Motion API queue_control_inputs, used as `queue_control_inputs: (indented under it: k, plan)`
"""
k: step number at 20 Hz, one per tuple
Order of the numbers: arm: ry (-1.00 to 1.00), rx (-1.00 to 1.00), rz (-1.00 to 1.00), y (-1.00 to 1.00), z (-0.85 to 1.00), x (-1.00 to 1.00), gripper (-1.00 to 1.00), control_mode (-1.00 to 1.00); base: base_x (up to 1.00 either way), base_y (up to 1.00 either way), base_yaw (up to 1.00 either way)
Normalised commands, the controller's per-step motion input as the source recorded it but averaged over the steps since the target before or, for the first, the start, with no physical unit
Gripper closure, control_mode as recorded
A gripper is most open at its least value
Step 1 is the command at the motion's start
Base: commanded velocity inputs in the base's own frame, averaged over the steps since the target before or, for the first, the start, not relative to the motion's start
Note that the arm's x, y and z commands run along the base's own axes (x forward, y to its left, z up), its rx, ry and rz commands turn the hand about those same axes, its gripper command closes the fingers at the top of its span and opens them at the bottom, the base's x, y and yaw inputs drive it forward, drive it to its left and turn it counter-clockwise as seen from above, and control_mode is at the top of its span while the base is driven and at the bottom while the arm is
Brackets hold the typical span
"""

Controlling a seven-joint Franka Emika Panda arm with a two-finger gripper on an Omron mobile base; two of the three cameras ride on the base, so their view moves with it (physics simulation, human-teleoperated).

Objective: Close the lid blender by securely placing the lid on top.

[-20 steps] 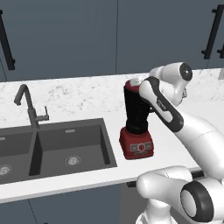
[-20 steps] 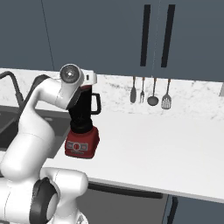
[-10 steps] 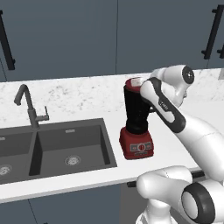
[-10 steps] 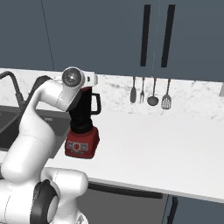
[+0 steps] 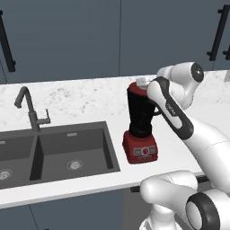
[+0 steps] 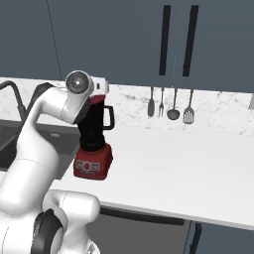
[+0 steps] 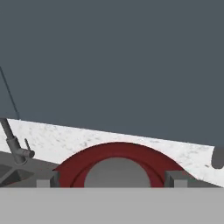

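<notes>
Pincer (image 7: 112, 180) open over the lid (image 7: 117, 162), barely moved, sitting atop the blender (image 5: 141, 129), so nearly done.

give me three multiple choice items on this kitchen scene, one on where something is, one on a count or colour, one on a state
1. Where does the blender stand?
A. inside the sink
B. on the counter, right of the sink
C. on the floor

2. How many utensils hang on the wall?
A. two
B. four
C. six

3. How do the fingertips stand to the lid?
A. one on each side of it
B. both far above it
C. both left of it

Answers: 1 B, the red base sits on the white counter beside the sink. 2 B, four hang in a row. 3 A, the hand view shows the lid between them.
</notes>
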Motion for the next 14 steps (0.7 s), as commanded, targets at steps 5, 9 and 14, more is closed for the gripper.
queue_control_inputs:
  k: [5,9,14]
  plan:
    - [0.00,0.00,0.00,0.04,0.07,-0.57,-1.00,-1.00,0.00,0.00,0.00]
    - [0.00,-0.04,-0.19,0.54,0.01,-1.00,-1.00,-1.00,0.00,0.00,0.00]
    - [0.02,-0.09,-0.28,0.77,0.07,-1.00,-1.00,-1.00,0.00,0.00,0.00]
